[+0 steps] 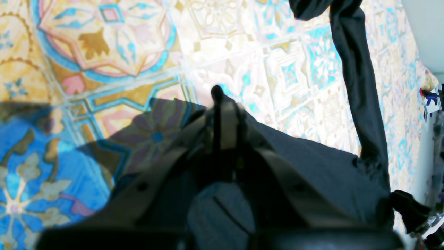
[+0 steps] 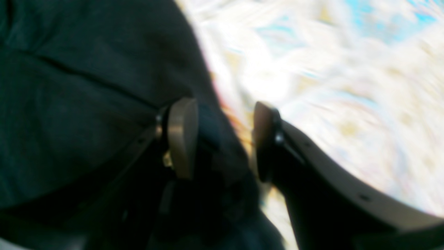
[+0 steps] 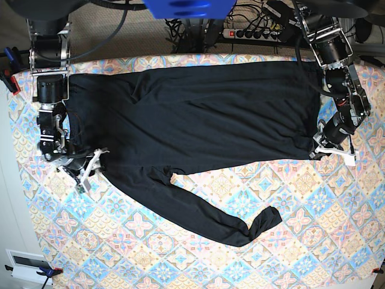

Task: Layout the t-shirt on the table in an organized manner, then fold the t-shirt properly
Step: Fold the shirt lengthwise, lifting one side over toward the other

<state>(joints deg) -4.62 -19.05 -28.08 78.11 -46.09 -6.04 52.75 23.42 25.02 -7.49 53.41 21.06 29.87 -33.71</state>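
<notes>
The black t-shirt (image 3: 198, 114) lies spread across the far half of the table (image 3: 301, 241), its body running from 9 to 3 o'clock and 1 long sleeve (image 3: 204, 214) trailing toward 6 o'clock. At 3 o'clock the left gripper (image 3: 320, 147) is clenched tight on the shirt's edge. At 9 o'clock the right gripper (image 2: 222, 139) moves in to grasp with its jaws apart, the fabric edge lying loosely between its 2 fingers (image 2: 182, 137).
</notes>
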